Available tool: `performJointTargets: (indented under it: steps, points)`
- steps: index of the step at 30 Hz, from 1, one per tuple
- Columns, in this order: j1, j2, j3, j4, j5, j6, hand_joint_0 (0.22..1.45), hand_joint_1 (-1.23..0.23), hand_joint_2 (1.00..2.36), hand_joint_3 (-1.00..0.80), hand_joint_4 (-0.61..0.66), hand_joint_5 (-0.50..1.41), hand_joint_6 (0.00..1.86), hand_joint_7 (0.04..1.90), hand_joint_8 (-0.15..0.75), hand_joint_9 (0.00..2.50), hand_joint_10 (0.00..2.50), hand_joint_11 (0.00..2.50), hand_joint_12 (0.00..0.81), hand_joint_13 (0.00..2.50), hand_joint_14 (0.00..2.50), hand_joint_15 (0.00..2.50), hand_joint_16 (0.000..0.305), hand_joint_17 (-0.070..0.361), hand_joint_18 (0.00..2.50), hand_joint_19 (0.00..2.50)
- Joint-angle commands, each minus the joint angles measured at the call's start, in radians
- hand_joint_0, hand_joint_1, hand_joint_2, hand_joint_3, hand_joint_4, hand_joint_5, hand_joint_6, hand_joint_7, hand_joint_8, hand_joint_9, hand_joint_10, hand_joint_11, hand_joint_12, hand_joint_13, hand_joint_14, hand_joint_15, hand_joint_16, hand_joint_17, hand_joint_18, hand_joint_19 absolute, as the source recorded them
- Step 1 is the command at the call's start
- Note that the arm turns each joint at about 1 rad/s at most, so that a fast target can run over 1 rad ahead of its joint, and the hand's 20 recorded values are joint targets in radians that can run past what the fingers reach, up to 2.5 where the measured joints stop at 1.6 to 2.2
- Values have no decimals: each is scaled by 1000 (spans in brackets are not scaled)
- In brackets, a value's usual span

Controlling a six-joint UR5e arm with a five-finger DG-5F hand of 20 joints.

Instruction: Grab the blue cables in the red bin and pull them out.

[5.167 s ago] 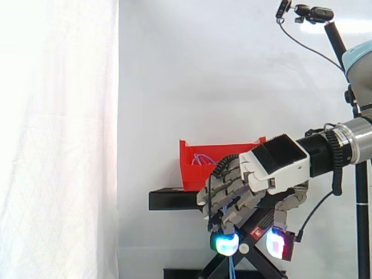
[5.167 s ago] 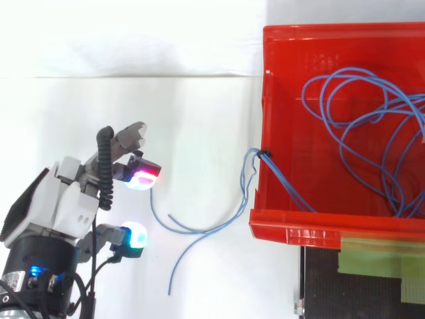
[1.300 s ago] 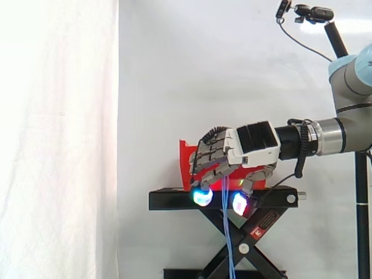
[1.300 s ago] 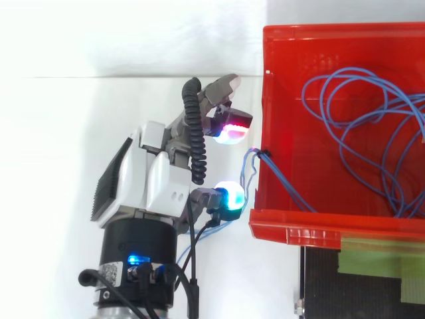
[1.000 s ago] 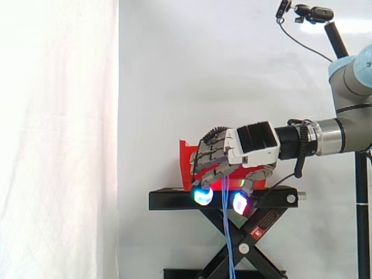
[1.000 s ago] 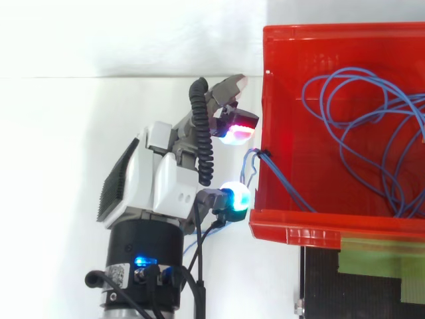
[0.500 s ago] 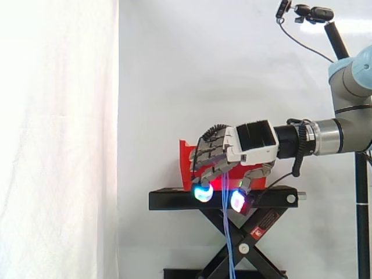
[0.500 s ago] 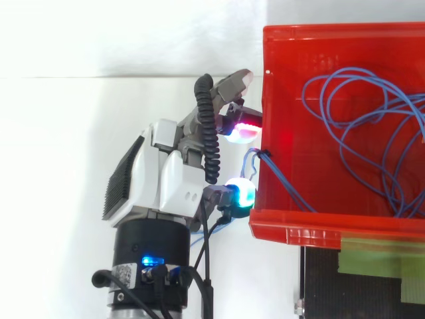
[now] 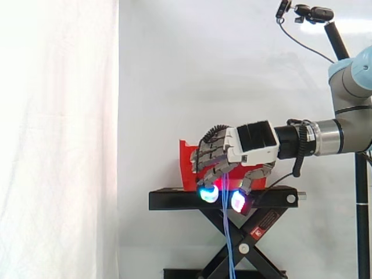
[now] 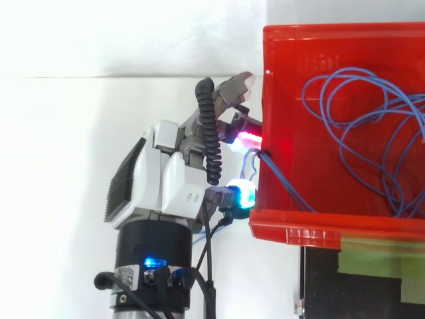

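Observation:
The red bin holds a loose tangle of blue cables. A few strands pass over its left wall at a notch and hang straight down in front of the black stand. My hand is just outside that wall, palm toward the bin. Its fingers are bent above the notch and its thumb pad glows below it. In the side view the hand hovers at the bin's front, and the hanging strands run between its two glowing pads without being pinched. The hand is open.
The bin sits on a black platform atop a scissor lift. Green tape marks the platform beside the bin. A camera on a pole stands at the upper right. A white curtain is behind.
Over five seconds the hand rose from below the platform to the bin's wall. In the last second it edged closer, and its fingers curled in toward the hanging cables.

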Motion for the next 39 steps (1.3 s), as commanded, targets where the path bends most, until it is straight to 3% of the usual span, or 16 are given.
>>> performJointTargets:
  steps: [1, 6, 10, 17, 23, 29, 39]
  points:
    - [0, 0, 0, -6, 0, 0, 702, -1009, 1000, -1000, 56, 692, 382, 698, 255, 652, 14, 410, 367, 550, 13, 355, 49, 109, 429, 404]
    - [0, 0, 0, -4, 0, 0, 707, -998, 1000, -1000, 58, 691, 442, 677, 255, 669, 14, 419, 367, 563, 13, 354, 48, 108, 444, 412]
    - [0, 0, 0, -2, 0, 0, 706, -993, 1000, -1000, 72, 770, 5, 803, 254, 671, 14, 413, 368, 562, 16, 364, 48, 108, 443, 416]
    - [7, 0, 0, 13, 0, -3, 704, -986, 1000, -1000, 110, 713, 9, 659, 255, 655, 16, 402, 366, 558, 14, 370, 48, 109, 437, 420]
    - [0, 0, 0, 8, -2, -6, 702, -983, 1000, -1000, 111, 713, 10, 656, 255, 654, 13, 398, 367, 559, 14, 366, 48, 109, 438, 417]
    - [-2, 0, 0, 13, -2, -6, 703, -981, 1000, -1000, 98, 802, 4, 787, 257, 670, 14, 407, 368, 569, 14, 370, 48, 109, 442, 417]
    - [0, 0, 0, 30, -2, -6, 708, -981, 1000, -1000, 87, 846, 0, 835, 257, 687, 14, 405, 367, 573, 15, 365, 48, 108, 446, 425]
